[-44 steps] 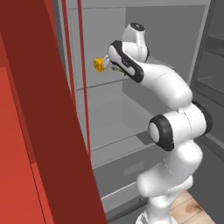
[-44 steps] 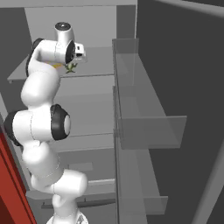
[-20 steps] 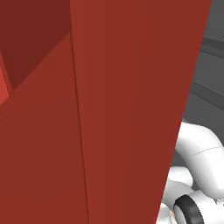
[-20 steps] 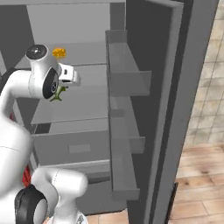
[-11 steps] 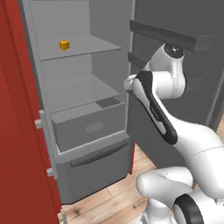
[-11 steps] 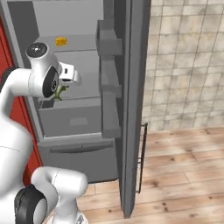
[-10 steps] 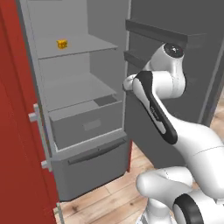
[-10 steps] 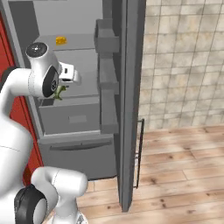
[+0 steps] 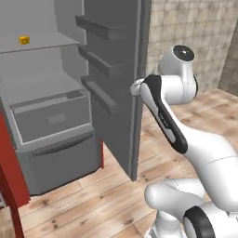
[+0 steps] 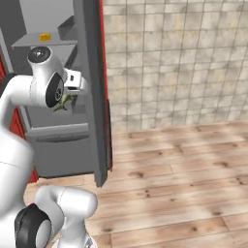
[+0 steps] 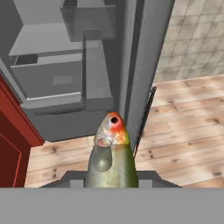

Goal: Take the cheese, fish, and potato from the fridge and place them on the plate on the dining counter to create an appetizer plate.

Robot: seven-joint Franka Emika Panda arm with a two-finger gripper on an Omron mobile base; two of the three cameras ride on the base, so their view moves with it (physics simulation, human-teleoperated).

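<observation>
A: Pictured: fish point(image 11: 111, 157) clamped in the gripper point(image 10: 64, 100), held out in front of the open fridge point(image 9: 49, 125), head pointing away from the hand.

B: And seen from the right base?

A: Same grip there. Fish point(image 10: 63, 101) hanging just under the hand, level with the fridge's drawer, close beside the edge of the open door point(image 10: 92, 87).

B: Anything left inside the fridge?

A: Cheese point(image 9: 24, 40) sitting on an upper shelf, toward the back, well apart from the fish. Also visible from the right base as a small orange spot point(image 10: 45, 37) on the same shelf, above the hand.

B: Surroundings?

A: Red panelling point(image 9: 11, 172) flanking the fridge on its left. Wooden floor point(image 10: 184, 179) stretching out from the fridge's foot. Tiled wall point(image 10: 174, 63) standing beyond the door's far side. Door shelves point(image 9: 100, 60) facing the fridge's interior.
</observation>
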